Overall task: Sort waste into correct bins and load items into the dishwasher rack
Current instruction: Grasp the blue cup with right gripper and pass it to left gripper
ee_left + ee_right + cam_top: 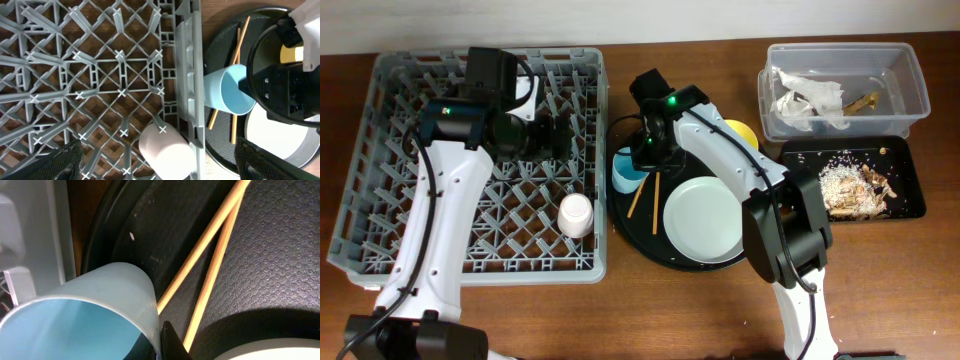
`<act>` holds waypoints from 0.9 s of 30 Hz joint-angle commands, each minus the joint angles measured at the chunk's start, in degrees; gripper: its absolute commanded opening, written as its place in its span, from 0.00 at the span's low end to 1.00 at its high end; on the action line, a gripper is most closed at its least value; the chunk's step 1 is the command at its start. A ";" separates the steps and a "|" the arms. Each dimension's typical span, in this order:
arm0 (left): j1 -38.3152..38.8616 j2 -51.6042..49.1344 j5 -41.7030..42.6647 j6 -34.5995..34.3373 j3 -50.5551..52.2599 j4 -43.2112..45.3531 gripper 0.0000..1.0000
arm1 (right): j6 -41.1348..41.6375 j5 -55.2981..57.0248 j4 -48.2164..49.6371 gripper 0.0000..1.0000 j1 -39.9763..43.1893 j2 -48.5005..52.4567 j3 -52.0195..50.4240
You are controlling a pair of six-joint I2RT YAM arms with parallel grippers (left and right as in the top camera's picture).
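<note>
My right gripper is shut on the rim of the light-blue cup, at the left edge of the round black tray. The wooden chopsticks lie on that tray beside the cup. The grey plate and the yellow bowl are also on it. My left gripper is wide open and empty above the dishwasher rack. The pink-white cup lies in the rack near its right wall.
The clear tub at the back right holds the white napkin and the gold-brown wrapper. The shallow black tray in front of it holds the food scraps. The right arm reaches over the round tray.
</note>
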State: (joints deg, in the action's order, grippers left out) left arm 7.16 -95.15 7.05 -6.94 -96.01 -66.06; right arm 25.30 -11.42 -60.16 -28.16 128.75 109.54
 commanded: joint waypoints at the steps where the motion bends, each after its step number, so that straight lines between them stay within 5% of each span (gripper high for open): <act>1: -0.31 -0.42 6.21 -1.40 -0.63 2.12 0.96 | 0.48 -0.90 -1.38 0.04 1.25 -4.74 0.02; 3: -3.78 -0.42 23.28 -0.72 -0.63 5.09 0.99 | -3.65 -11.69 -1.07 0.04 7.08 -13.77 0.02; 6: -10.08 -0.42 59.28 7.06 -0.63 11.34 0.99 | -13.11 -42.84 5.70 0.04 15.21 -17.57 -0.04; 9: -11.06 -0.68 73.44 7.91 -0.63 15.06 0.99 | -16.92 -60.35 14.43 0.04 15.63 -17.57 -0.04; 15: -9.51 -1.79 72.26 7.91 -0.42 16.09 0.99 | -13.66 -66.31 25.51 0.04 11.96 -17.57 -0.04; 20: -7.19 -5.25 76.54 8.09 -0.42 17.86 0.99 | -12.59 -60.22 27.39 0.04 7.78 -17.53 -0.04; 21: -7.65 -5.25 80.81 8.09 -0.42 20.33 0.96 | -12.55 -59.41 27.39 0.04 7.76 -17.46 -0.04; 24: -7.76 -5.25 83.08 8.09 -0.42 21.70 0.56 | -12.35 -57.83 27.41 0.04 7.61 -17.42 -0.04; 27: -7.76 -5.25 83.08 8.07 -0.42 21.66 0.55 | -10.16 -55.30 28.13 0.04 7.61 -17.42 -0.04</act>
State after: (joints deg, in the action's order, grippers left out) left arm -0.56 -100.01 88.31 0.64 -95.98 -44.45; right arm 13.58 -70.70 -32.64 -20.14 111.59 109.27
